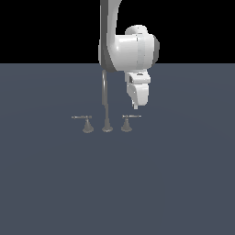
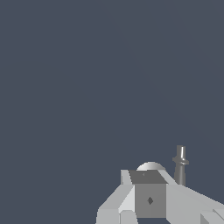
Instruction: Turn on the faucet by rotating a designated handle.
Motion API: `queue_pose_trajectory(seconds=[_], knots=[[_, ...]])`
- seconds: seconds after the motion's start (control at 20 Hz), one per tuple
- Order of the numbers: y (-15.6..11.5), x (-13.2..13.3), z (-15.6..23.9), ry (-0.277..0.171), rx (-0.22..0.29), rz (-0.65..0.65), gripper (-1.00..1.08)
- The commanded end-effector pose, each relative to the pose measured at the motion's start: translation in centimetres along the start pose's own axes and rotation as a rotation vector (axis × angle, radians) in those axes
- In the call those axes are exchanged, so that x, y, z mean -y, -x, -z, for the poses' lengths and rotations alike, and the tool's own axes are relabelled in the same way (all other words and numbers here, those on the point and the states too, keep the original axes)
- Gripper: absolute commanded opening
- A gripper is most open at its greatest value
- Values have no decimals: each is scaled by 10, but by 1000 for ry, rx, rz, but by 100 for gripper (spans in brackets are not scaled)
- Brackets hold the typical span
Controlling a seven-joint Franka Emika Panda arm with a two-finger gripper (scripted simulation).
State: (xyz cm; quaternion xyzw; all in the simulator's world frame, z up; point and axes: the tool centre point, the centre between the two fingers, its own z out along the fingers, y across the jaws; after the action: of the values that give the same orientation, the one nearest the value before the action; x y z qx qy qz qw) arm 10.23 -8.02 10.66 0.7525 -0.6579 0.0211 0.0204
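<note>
Item: faucet (image 1: 106, 103) — small grey metal fixture standing on the dark counter (image 1: 174, 183), a tall thin arched spout on a flared base, with a low lever handle to either side.

Item: designated handle (image 1: 128, 122) — the lever on the exterior view's right of the spout; a thin horizontal bar on a short conical base, its bar reaching toward that same right side. The twin handle (image 1: 84, 123) sits on the other side, bar pointing the opposite way.

Item: gripper (image 1: 136, 106) — hangs from the white arm just above and slightly to the right of the designated handle, not touching it. Its fingers hold nothing; how far apart they stand I cannot tell from either view. The wrist view shows only the gripper body and one grey upright piece of the fixture (image 2: 180, 165) beside it.

Handling, as judged: rigid metal, fixed in place, likely smooth — the base will not shift, only the bar should swing about its post. Best purchase looks to be near the bar's free end, where a sideways push gives most leverage; the thin bar offers little surface, so a slip off the tip is the risk.
</note>
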Motion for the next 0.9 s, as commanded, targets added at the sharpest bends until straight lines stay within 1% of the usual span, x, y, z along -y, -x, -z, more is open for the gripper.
queue_pose_trajectory(seconds=[0.0, 0.3, 0.65, 0.85], knots=[[6, -3, -29, 17, 30, -34, -100], [5, 2, -40, 2, 56, -84, -100], [5, 2, -41, 0, 58, -90, -100], [1, -9, -41, 0, 58, -90, -100]])
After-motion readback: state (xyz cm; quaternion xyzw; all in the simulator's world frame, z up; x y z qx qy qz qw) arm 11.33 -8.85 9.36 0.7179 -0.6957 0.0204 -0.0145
